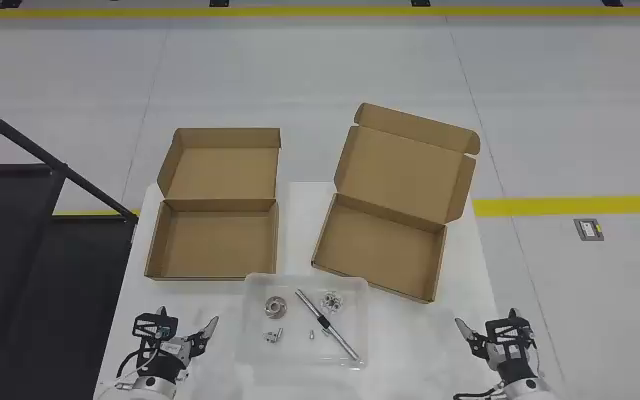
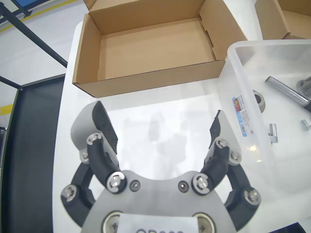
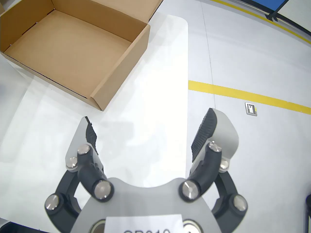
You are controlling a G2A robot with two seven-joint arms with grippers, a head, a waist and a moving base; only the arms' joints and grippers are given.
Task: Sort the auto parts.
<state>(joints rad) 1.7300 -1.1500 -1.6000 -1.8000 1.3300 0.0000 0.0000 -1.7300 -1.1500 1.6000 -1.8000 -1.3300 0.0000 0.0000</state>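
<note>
In the top view, a clear plastic bin (image 1: 300,276) is sitting at the near middle of the white table (image 1: 455,310), holding the auto parts: a long steel rod (image 1: 325,322) is lying slantwise, with a round ring (image 1: 273,305) on one side of it, a toothed hub (image 1: 330,300) on the other, and a small fitting (image 1: 273,335) nearer the robot. Two open cardboard boxes are standing just behind the bin, the left box (image 1: 210,245) square to the table and the right box (image 1: 380,245) turned at an angle. The left claw (image 1: 178,330) and the right claw (image 1: 492,328) are hovering at the near corners, both spread wide.

In the left wrist view, the left claw (image 2: 159,112) is gaping wide over bare table, gripping nothing, with the bin (image 2: 233,49) just beside it and the left box (image 2: 150,47) beyond. The rod (image 2: 286,90), ring (image 2: 260,100) and fitting (image 2: 273,133) are lying apart inside the bin.

In the right wrist view, the right claw (image 3: 148,117) is standing wide and unladen near the table edge, the right box (image 3: 68,44) ahead of it.
</note>
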